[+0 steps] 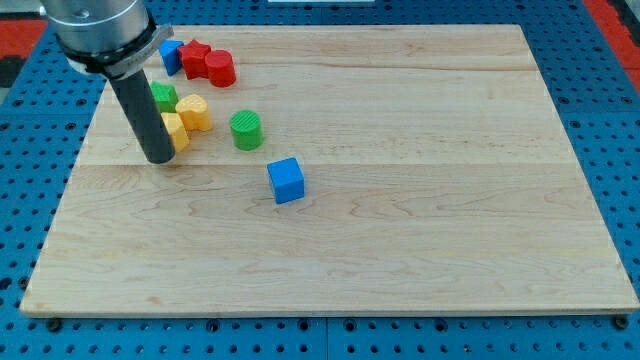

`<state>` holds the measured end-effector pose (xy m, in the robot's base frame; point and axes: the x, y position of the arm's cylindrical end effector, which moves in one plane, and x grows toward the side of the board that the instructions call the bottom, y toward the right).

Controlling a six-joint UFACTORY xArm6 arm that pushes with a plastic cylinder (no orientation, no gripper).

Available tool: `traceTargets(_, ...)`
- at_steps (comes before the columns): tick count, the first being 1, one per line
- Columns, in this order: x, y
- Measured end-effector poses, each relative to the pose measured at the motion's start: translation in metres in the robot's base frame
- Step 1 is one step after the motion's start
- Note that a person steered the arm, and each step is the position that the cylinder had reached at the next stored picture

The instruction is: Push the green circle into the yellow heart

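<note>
The green circle [246, 130] stands on the wooden board at the view's upper left. The yellow heart [195, 112] lies just to its left, a small gap apart. My tip [160, 157] rests on the board at the view's left, left of and slightly below the green circle, beside a second yellow block [177, 131]. The rod hides part of that yellow block.
A green block [163, 97] sits above the yellow ones, partly behind the rod. Two red blocks [208, 63] and a small blue block [171, 53] cluster near the board's top left edge. A blue cube [286, 180] lies below and right of the green circle.
</note>
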<state>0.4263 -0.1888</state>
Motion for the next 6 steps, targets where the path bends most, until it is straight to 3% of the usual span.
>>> traceTargets(1, 0.019, 0.008)
traceTargets(2, 0.039, 0.099)
traceTargets(3, 0.017, 0.135)
traceTargets(4, -0.013, 0.132)
traceTargets(5, -0.030, 0.071)
traceTargets(6, -0.030, 0.052)
